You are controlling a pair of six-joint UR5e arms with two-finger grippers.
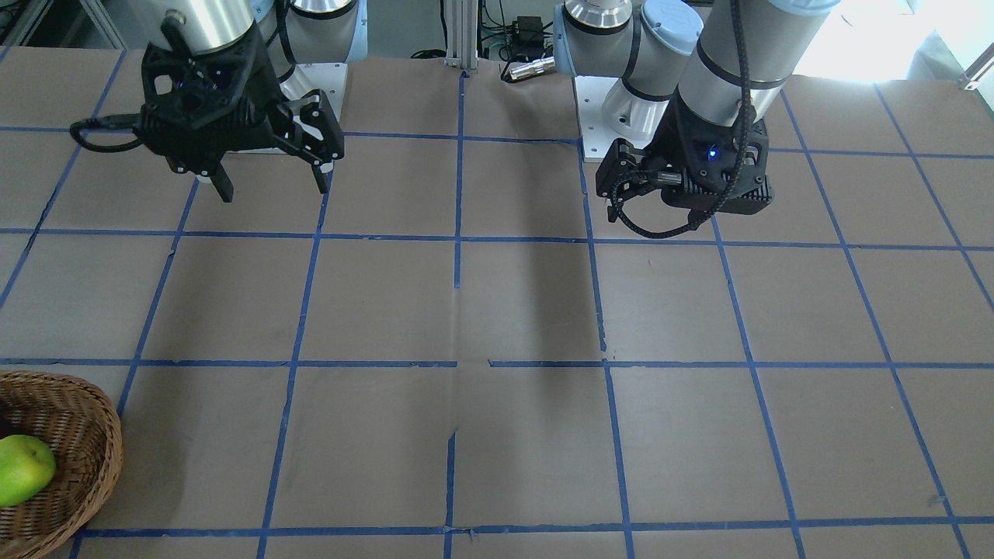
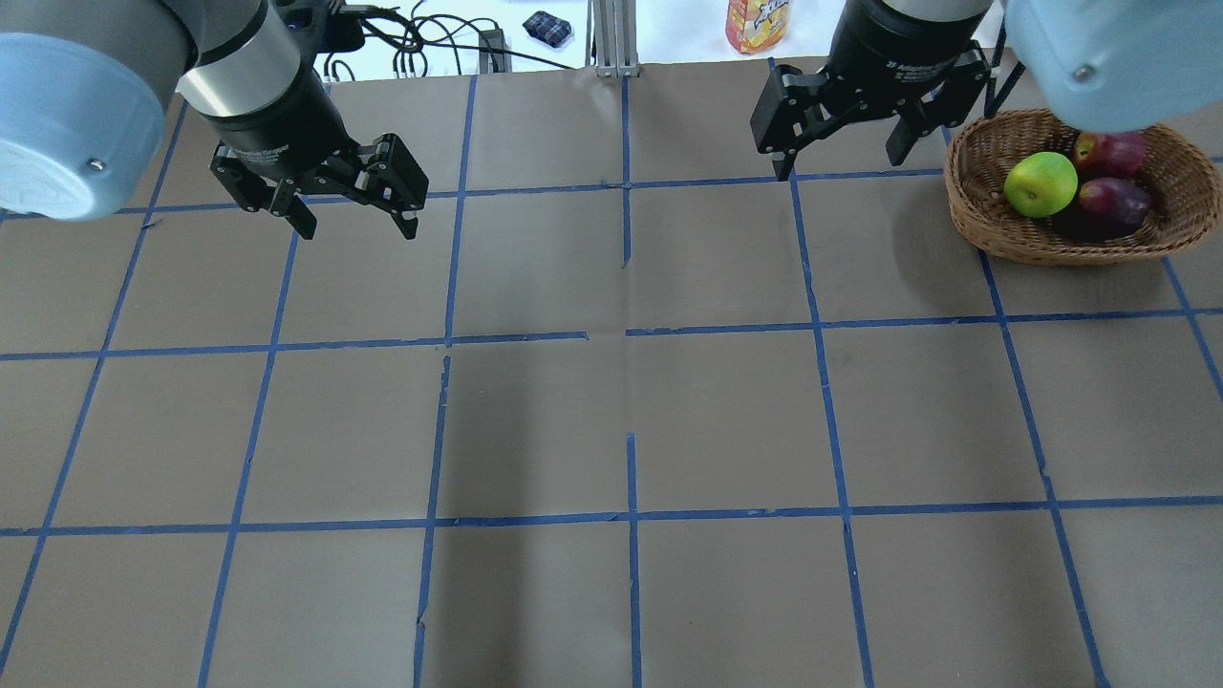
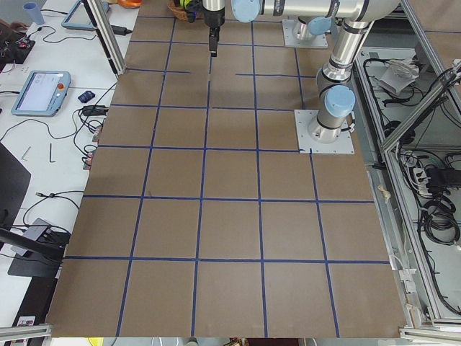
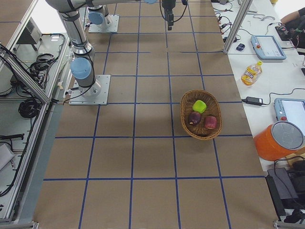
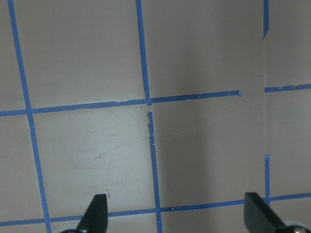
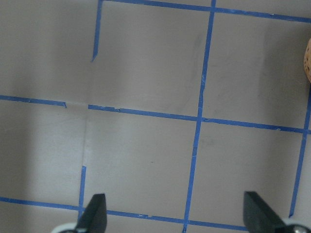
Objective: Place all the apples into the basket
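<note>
The wicker basket (image 2: 984, 234) stands at the far right of the table in the overhead view. In it lie the lime green apple (image 2: 1040, 183), the red apple (image 2: 1108, 151) and the dark maroon apple (image 2: 1113, 198). The exterior right view shows the basket (image 4: 183, 112) with all three inside. The front-facing view shows only part of the basket (image 1: 85, 435) and the green apple (image 1: 23, 470). My right gripper (image 2: 841, 164) is open and empty, raised to the left of the basket. My left gripper (image 2: 358, 229) is open and empty, over the far left of the table.
The table is brown, marked with a grid of blue tape (image 2: 626, 330). An orange bottle (image 2: 757, 24) stands beyond the far edge. The right wrist view shows a sliver of the basket (image 6: 308, 63) at its right edge.
</note>
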